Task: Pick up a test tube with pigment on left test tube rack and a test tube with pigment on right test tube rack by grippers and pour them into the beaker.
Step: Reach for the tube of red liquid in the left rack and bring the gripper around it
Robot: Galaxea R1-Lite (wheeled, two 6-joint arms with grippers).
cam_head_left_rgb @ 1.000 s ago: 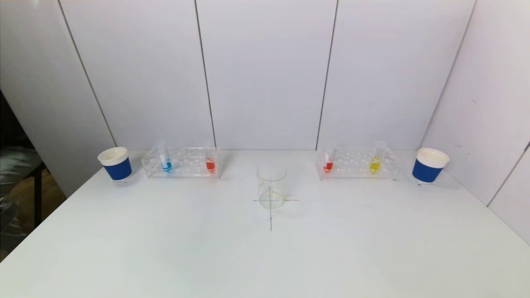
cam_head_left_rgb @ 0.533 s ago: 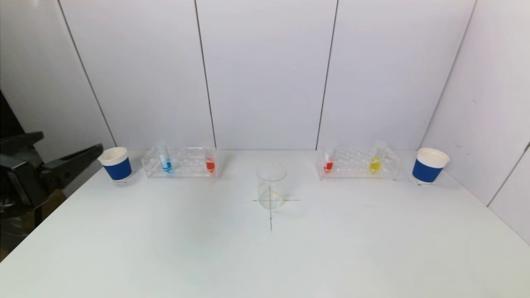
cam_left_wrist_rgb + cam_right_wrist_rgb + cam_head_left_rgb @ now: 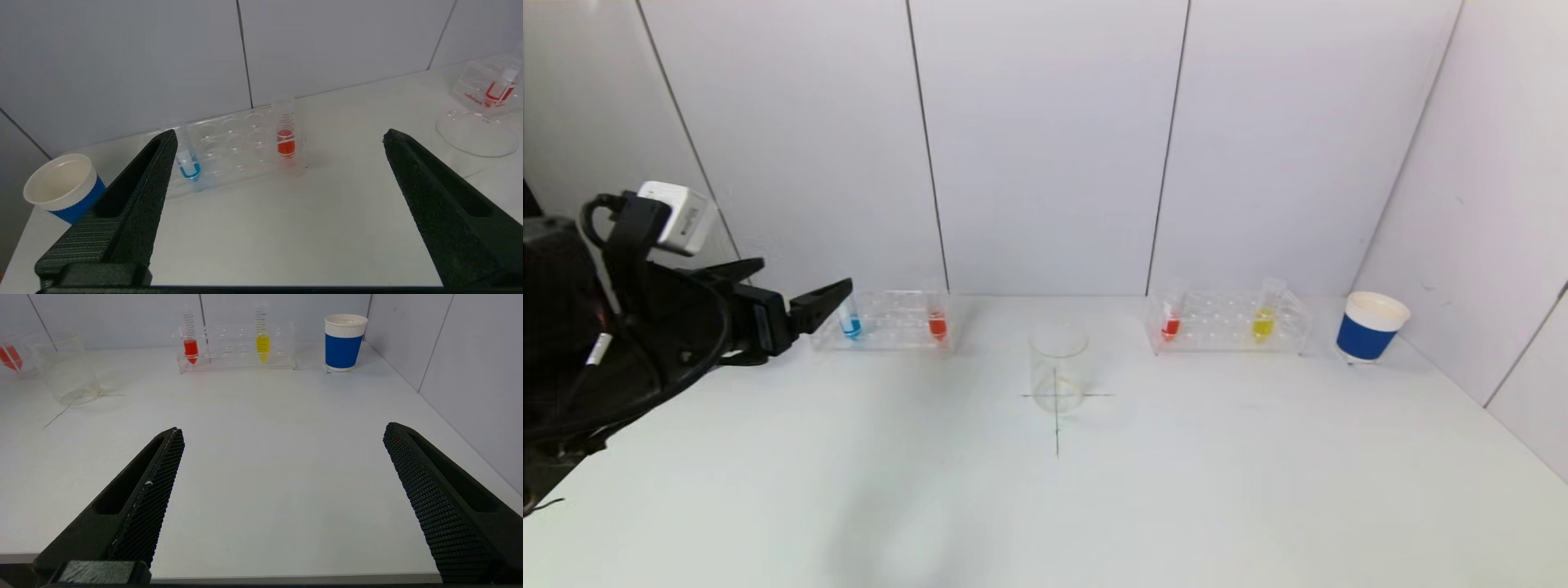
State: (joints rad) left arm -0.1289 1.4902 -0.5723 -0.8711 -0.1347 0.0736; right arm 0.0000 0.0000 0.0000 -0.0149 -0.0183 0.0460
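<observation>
White table (image 3: 1217,490) against pale grey panelled walls (image 3: 1045,147) with thin dark vertical seams.

Your white worktop (image 3: 1217,490) carries a clear beaker (image 3: 1058,367) on a drawn cross at centre. Behind it stand the left rack (image 3: 890,320) and right rack (image 3: 1229,321). You have a blue paper cup (image 3: 1370,327) far right, another (image 3: 63,188) far left.

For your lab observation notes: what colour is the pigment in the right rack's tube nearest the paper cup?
Yellow pigment, clearest in the right wrist view.
</observation>
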